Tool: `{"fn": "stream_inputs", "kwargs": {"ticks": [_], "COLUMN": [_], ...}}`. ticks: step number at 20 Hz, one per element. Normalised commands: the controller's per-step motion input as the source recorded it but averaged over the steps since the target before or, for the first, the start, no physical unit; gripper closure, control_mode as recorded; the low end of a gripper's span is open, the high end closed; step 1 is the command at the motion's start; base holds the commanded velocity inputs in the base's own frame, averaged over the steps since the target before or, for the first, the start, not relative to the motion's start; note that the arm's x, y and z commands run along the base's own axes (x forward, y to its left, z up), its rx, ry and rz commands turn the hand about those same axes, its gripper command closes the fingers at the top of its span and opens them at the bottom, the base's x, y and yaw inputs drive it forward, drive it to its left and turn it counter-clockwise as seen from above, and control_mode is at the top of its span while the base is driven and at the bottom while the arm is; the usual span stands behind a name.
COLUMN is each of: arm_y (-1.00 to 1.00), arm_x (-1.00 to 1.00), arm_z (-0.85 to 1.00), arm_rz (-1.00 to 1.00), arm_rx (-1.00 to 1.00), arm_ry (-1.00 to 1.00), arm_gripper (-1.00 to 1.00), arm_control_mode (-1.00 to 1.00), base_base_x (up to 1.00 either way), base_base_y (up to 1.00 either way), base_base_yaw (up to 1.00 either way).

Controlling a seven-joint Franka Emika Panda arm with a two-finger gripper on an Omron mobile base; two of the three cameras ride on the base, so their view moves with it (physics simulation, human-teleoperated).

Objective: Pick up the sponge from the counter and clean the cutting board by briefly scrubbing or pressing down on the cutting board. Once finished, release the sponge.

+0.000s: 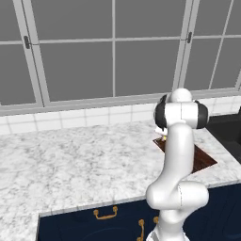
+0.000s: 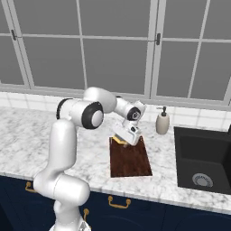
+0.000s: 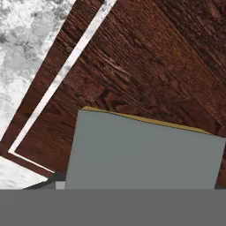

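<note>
Your white arm's two-finger gripper (image 2: pixel 122 139) pinches the small grey-green and yellow rectangular sponge (image 3: pixel 141 152) over the far end of the flat dark reddish-brown wooden cutting board (image 2: pixel 130 159), which lies on the white marble counter (image 2: pixel 27 135).

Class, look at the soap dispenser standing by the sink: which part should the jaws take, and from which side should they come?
Grip the soap dispenser around its rounded body, below the thin pump neck, probably coming in level from the front, the counter edge side. It stands upright near the tiled wall, so approach from behind is blocked, and the narrow pump top gives little to hold.
</note>
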Motion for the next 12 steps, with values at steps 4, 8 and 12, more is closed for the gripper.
{"fn": "stream_inputs", "kwargs": {"ticks": [4, 8, 12], "arm_y": [0.13, 0.26, 0.06], "arm_x": [0.02, -0.10, -0.35], "arm_z": [-0.09, -0.18, -0.37], "arm_rz": [-0.03, -0.03, -0.10], "arm_rx": [-0.01, -0.21, -0.45], "arm_ry": [-0.08, -0.20, -0.36], "arm_gripper": [-1.00, -1.00, -1.00], "arm_control_mode": [-1.00, -1.00, -1.00], "base_base_x": [0.00, 0.00, 0.00], "base_base_y": [0.00, 0.00, 0.00], "base_base_yaw": [0.00, 0.00, 0.00]}}
